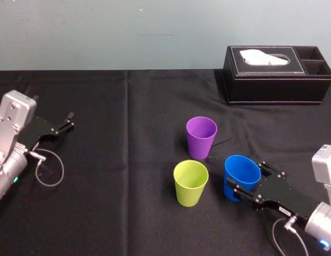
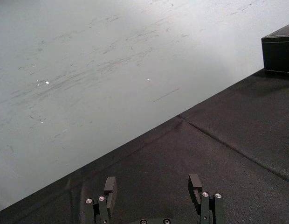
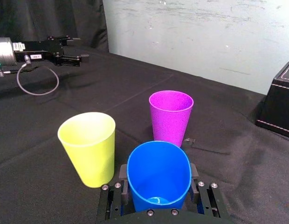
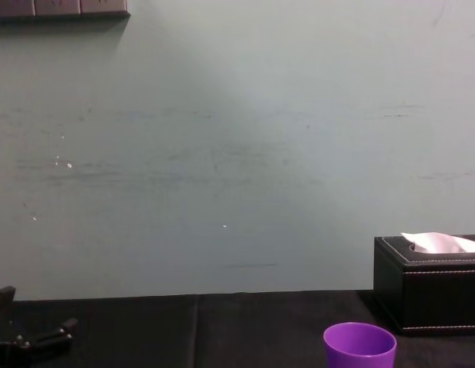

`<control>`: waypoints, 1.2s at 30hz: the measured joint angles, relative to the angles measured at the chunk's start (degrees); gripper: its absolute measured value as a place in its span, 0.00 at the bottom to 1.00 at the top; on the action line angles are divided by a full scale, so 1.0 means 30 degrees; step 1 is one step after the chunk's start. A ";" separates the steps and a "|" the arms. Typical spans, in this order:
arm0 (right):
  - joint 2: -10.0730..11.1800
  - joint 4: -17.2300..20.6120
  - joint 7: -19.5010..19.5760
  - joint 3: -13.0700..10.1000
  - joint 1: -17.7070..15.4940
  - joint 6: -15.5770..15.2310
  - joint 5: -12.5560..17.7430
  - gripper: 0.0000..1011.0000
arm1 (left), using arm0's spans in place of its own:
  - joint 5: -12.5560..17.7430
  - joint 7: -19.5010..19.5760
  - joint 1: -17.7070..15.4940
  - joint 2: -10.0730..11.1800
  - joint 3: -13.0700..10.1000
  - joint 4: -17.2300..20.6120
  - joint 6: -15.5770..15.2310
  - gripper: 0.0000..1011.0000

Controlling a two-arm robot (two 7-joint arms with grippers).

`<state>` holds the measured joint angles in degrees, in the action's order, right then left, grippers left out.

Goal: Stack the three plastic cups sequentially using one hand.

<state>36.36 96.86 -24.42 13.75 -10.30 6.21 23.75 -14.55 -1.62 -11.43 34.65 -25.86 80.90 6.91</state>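
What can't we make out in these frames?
Blue cup underside: hidden by the right gripper holding it, head and right wrist views; lifted or resting, unclear.
Purple cup, lower part: cut by chest view's bottom edge.
Left gripper, parked left: clipped by chest view's left edge.

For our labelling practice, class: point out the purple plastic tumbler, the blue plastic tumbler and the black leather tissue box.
purple plastic tumbler [image 1: 201,141]: head view, outer side wall.
blue plastic tumbler [image 3: 158,172]: right wrist view, inner wall.
black leather tissue box [image 1: 277,88]: head view, front face.
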 joint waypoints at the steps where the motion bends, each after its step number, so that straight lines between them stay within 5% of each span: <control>1: 0.0002 0.0001 0.0004 -0.0004 -0.0002 0.0001 -0.0005 0.72 | -0.0001 0.0001 0.0000 0.0000 0.0000 0.0001 -0.0001 1.00; 10: 0.0062 0.2380 0.1151 -0.1302 -0.1350 -0.0411 -0.0602 0.72 | -0.0001 0.0001 -0.0001 0.0001 0.0000 0.0000 -0.0001 1.00; 19: 0.0654 0.5715 0.1389 -0.2973 -0.2116 -0.2340 -0.0128 0.72 | -0.0001 0.0000 0.0000 -0.0001 0.0000 0.0000 -0.0001 1.00; 26: 0.0516 0.5851 0.0983 -0.2787 -0.0372 -0.3947 0.0194 0.72 | -0.0002 0.0001 -0.0002 -0.0001 0.0000 0.0001 -0.0001 1.00; 36: -0.0222 0.3868 0.0583 -0.0988 0.3396 -0.5263 0.0139 0.72 | -0.0001 0.0001 0.0000 -0.0001 0.0001 0.0001 0.0000 1.00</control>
<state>35.70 108.46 -22.67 10.79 -0.11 -9.57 24.16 -14.55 -1.62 -11.43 34.64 -25.86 80.90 6.91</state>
